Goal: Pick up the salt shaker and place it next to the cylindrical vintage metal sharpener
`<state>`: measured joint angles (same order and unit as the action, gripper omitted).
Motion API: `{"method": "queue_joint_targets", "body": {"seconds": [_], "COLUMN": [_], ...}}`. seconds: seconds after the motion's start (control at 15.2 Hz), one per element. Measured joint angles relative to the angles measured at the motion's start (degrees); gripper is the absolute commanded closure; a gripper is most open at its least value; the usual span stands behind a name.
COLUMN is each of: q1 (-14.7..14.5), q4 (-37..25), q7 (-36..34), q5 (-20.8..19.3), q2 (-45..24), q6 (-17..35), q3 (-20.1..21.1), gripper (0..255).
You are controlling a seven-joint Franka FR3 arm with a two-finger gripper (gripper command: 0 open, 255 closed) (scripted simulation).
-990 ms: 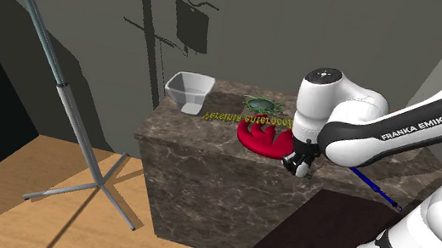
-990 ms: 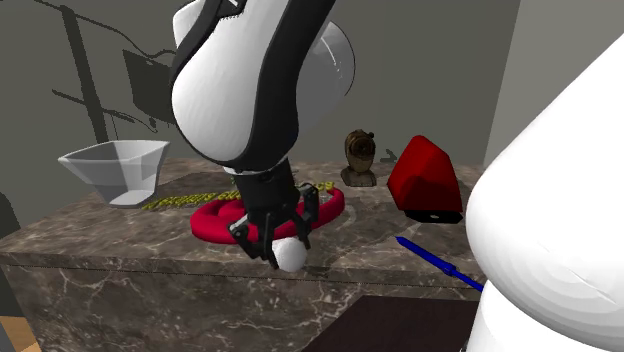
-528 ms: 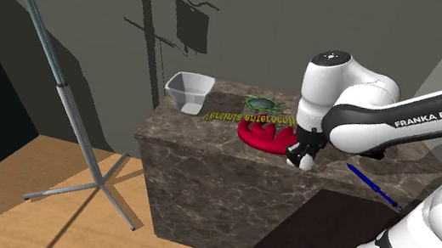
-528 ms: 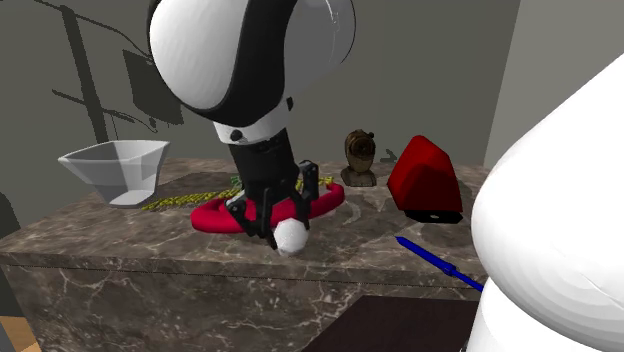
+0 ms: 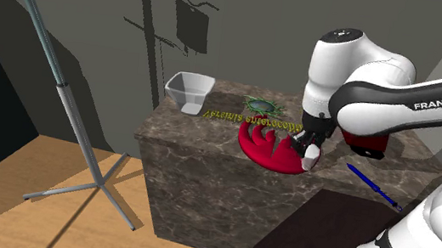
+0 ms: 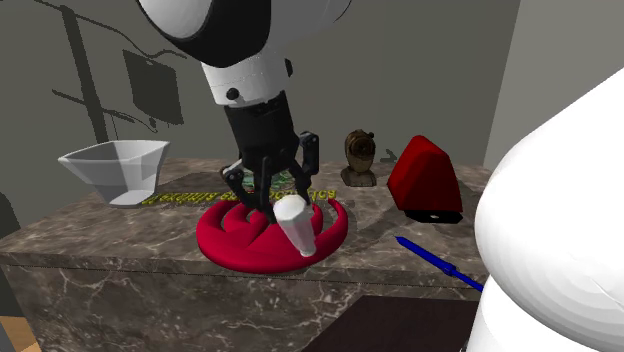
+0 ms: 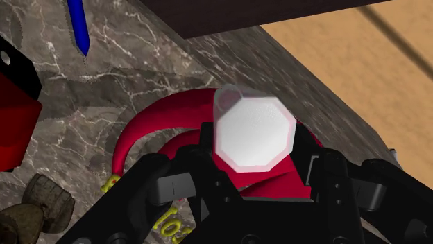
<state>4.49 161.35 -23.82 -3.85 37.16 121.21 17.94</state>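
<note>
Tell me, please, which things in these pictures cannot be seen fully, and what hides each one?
Sharpener: wrist view, cut off by the picture's edge.
Red block: shoulder view, mostly behind the arm.
Blue pen: wrist view, one end cut off by the edge.
Yellow lettering: second exterior view, too small to read.
Salt shaker: wrist view, its length is hidden behind its own end face.

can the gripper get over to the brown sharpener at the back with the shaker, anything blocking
Probably yes. The gripper holds the white salt shaker over the red dish, and the brown sharpener stands beyond it with bare counter in front; the red block sits aside.
</note>
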Motion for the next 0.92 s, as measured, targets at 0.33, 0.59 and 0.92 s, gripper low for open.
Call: {"method": "queue_joint_targets", "body": {"seconds": [0.33,0.59,0.92], "q1": [-0.2,-0.3,-0.2], "q4": [-2.6,-4.9,-8.1], "q7": [1.1,2.0,3.0], "q5": [0.2,0.1,0.0], "q2": [2.1,3.5,4.7], "q6": [-4.7,-8.2,-12.5], "q3": [-0.7,-1.4,-2.0], "gripper": [255,255,255]}}
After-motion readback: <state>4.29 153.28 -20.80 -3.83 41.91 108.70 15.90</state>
